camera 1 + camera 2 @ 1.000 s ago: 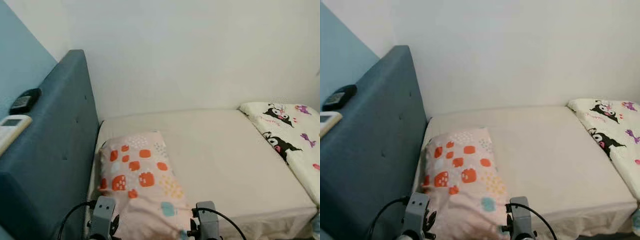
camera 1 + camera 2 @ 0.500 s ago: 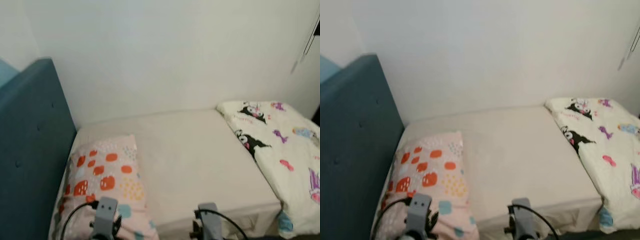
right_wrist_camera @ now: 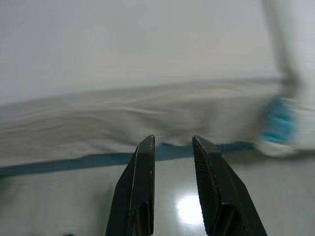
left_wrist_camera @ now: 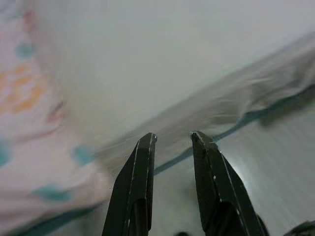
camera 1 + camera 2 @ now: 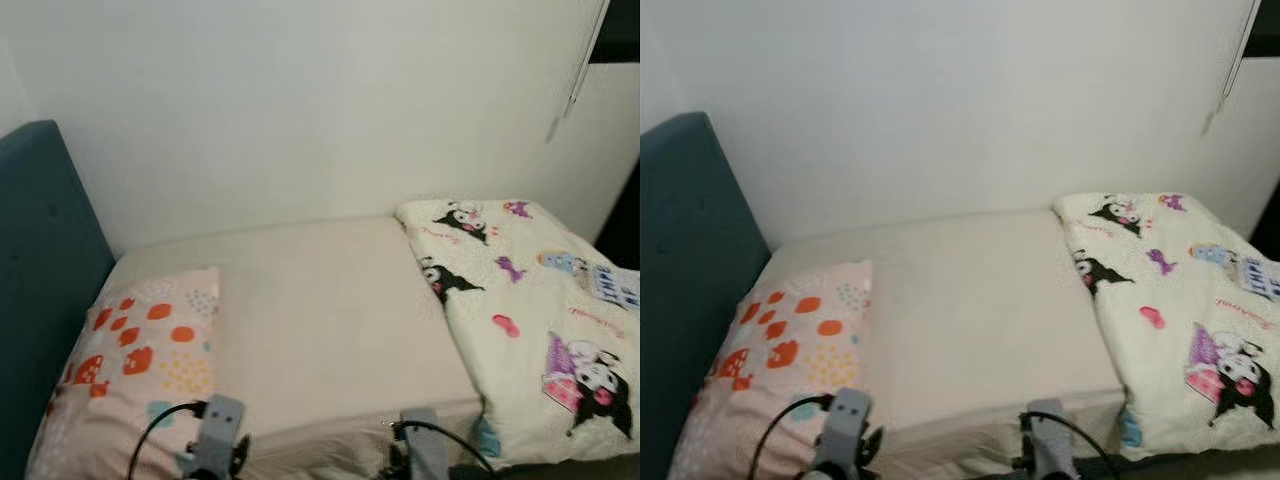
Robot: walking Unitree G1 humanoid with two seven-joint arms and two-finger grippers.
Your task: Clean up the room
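Left eye view gives me a smooth cream bedsheet (image 5: 320, 300), a soft pink spotted pillow (image 5: 135, 385) and a cartoon-print white quilt (image 5: 530, 320). My left gripper (image 4: 172, 140) and right gripper (image 3: 172, 142) hang slightly parted, holding nothing, near the bed's edge.

Head views down over bed (image 5: 330, 300)
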